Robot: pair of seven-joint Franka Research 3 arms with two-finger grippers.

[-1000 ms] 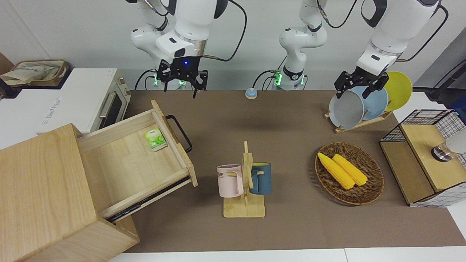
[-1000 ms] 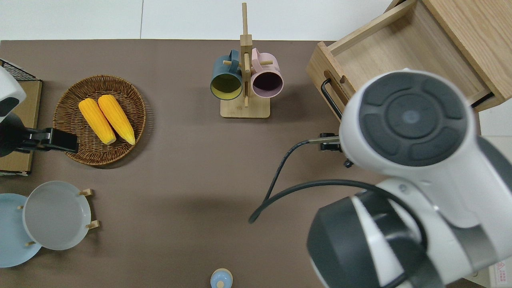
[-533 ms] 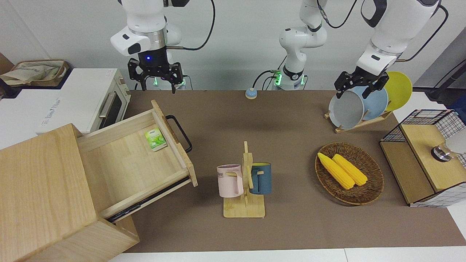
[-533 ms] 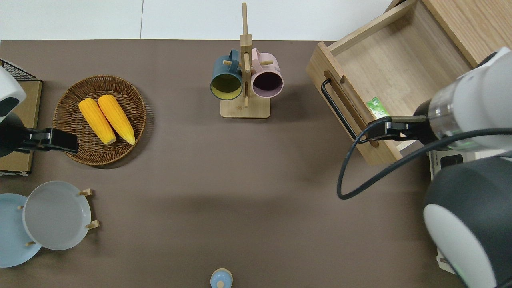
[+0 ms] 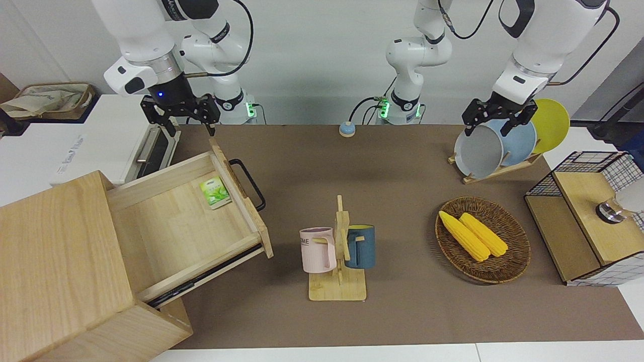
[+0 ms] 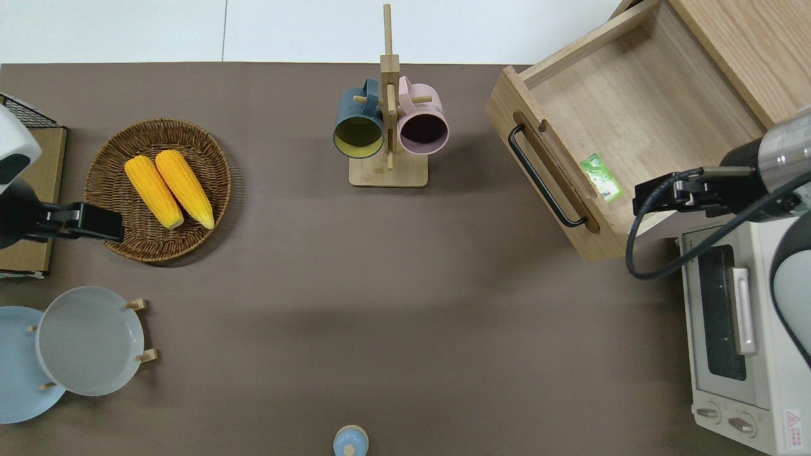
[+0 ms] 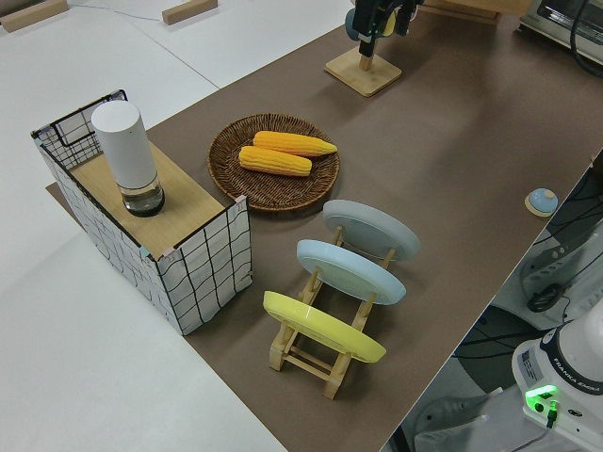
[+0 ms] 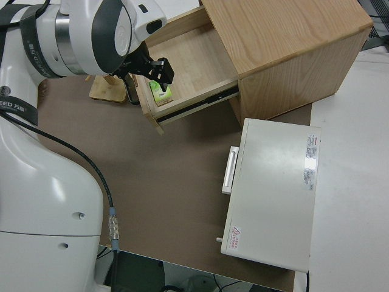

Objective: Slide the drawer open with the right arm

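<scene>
The wide light-wood drawer (image 5: 176, 231) stands pulled far out of the pale-wood cabinet (image 5: 55, 261). Its black loop handle (image 5: 249, 183) faces the middle of the table. The drawer (image 6: 627, 107) and handle (image 6: 545, 180) show in the overhead view too. A small green packet (image 5: 215, 192) lies inside near the drawer's front. My right gripper (image 5: 183, 118), with the blue light on its wrist, is open and empty. It hangs over the drawer's corner next to the toaster oven, apart from the handle, and shows in the right side view (image 8: 147, 81). The left arm is parked, its gripper (image 5: 495, 120) open.
A white toaster oven (image 6: 735, 329) stands beside the drawer, nearer to the robots. A wooden mug rack (image 5: 339, 261) holds a pink and a blue mug mid-table. A wicker basket (image 5: 518, 241) holds two corn cobs. A plate rack (image 5: 495, 173) and a wire-grid box (image 5: 586, 221) stand toward the left arm's end.
My right arm has swung from over the table beside the handle toward the toaster oven end. The drawer stays open and still. The left arm has not moved.
</scene>
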